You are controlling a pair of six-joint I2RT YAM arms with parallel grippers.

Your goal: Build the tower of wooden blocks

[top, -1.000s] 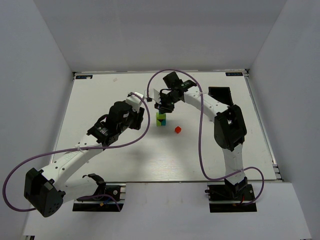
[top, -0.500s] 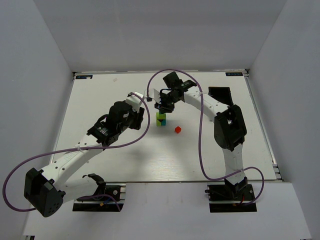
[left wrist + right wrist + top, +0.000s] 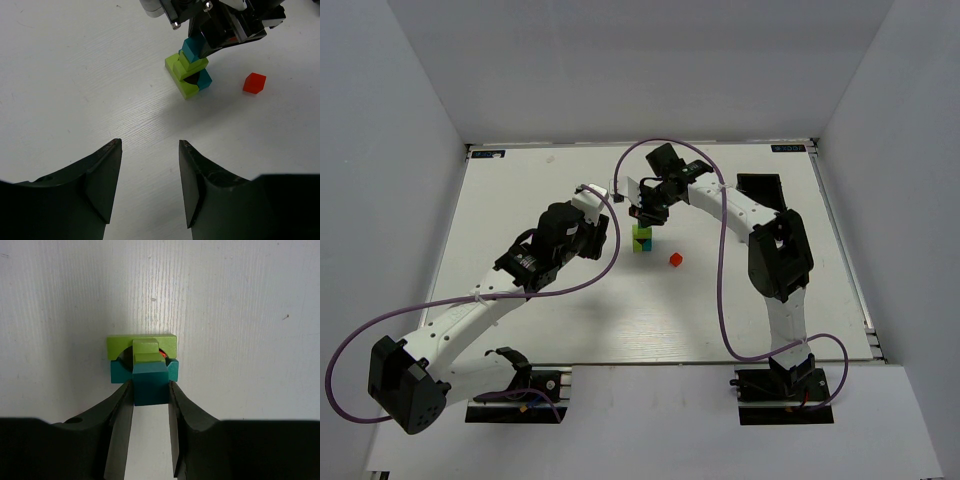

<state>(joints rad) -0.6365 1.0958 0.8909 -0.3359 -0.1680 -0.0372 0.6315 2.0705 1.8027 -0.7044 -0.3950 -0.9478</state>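
Observation:
The wood block tower stands mid-table: a lime-yellow and a teal-blue base piece side by side with a lime-yellow cube on top, and a bit of red showing inside. My right gripper is shut on a teal-blue cube and holds it right over the lime-yellow cube; it also shows in the left wrist view. A loose red cube lies on the table to the right of the tower. My left gripper is open and empty, a short way to the left of the tower.
A black rectangular tray lies at the back right behind the right arm. White walls enclose the table on three sides. Purple cables loop off both arms.

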